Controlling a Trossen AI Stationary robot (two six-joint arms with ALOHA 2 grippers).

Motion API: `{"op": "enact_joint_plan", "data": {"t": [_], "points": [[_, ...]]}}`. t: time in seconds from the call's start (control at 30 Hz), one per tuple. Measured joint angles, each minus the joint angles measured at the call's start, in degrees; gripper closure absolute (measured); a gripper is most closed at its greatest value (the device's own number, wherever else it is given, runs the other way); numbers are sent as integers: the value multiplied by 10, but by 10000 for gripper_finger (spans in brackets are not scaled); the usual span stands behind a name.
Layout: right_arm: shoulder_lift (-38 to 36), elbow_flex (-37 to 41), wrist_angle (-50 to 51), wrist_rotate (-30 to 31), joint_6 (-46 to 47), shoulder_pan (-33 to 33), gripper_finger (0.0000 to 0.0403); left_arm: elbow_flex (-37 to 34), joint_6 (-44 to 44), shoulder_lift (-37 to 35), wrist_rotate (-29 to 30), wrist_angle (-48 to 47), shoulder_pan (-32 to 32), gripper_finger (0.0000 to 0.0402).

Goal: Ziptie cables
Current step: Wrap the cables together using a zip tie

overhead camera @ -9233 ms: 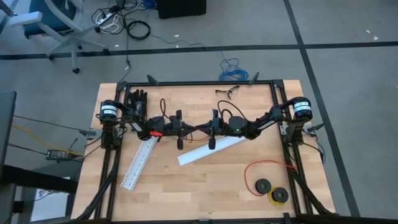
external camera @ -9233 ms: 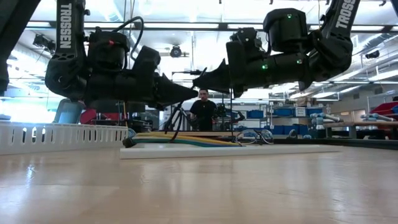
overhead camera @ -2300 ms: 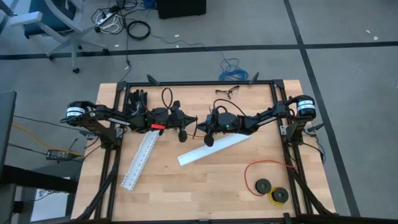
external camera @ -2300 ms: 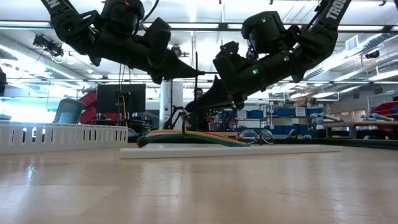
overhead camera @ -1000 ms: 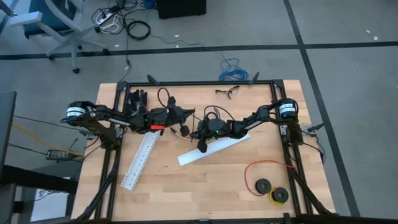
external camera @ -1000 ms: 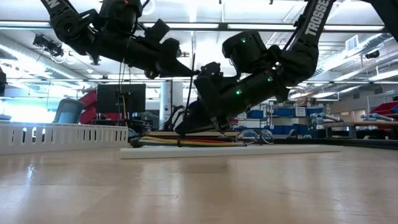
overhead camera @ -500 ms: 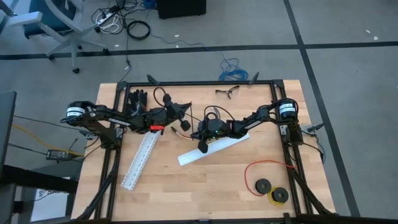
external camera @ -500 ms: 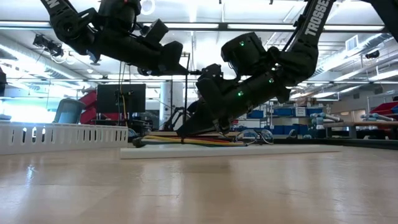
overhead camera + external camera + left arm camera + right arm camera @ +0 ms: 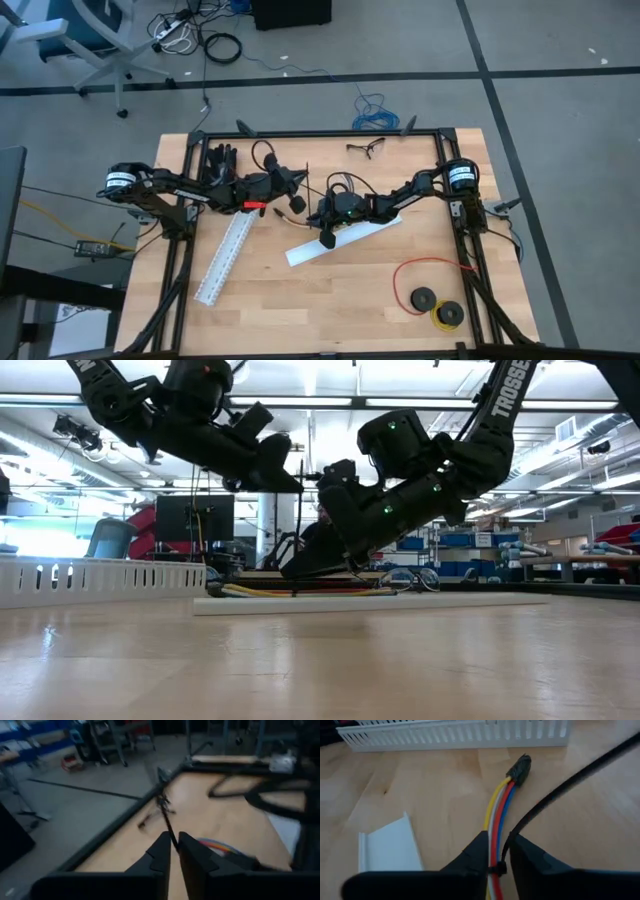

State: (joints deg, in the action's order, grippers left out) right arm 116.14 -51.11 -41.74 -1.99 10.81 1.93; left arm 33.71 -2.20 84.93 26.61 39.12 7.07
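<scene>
Where the left gripper (image 9: 173, 851) pinches a thin black ziptie strap (image 9: 166, 820) above the pale wooden table (image 9: 340, 290), we see smooth coloured cables (image 9: 498, 817) lying beside ribbed white channels (image 9: 455, 736), the right gripper (image 9: 498, 851) narrowly straddling them.

The cables (image 9: 496, 825), yellow, white, red and blue wires, lie flat and side by side on the bench, ending in a small dark plug (image 9: 519, 768); a black ziptie (image 9: 496, 868) apparently circles them.
</scene>
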Motion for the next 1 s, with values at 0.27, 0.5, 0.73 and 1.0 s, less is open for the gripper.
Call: {"op": "enact_joint_plan", "data": {"t": [0.27,0.5,0.73,1.0], "points": [[-38,0,27,-6,-27,17,271,1,11,0,-42,-30,0,295],[-168,0,235,-6,-69,46,255,76,-84,-4,-41,-167,-40,275],[-277,0,411,46,-110,57,266,187,-110,-16,7,-427,-80,275],[-332,38,492,138,-109,58,288,226,-47,-27,8,-665,-105,275]]}}
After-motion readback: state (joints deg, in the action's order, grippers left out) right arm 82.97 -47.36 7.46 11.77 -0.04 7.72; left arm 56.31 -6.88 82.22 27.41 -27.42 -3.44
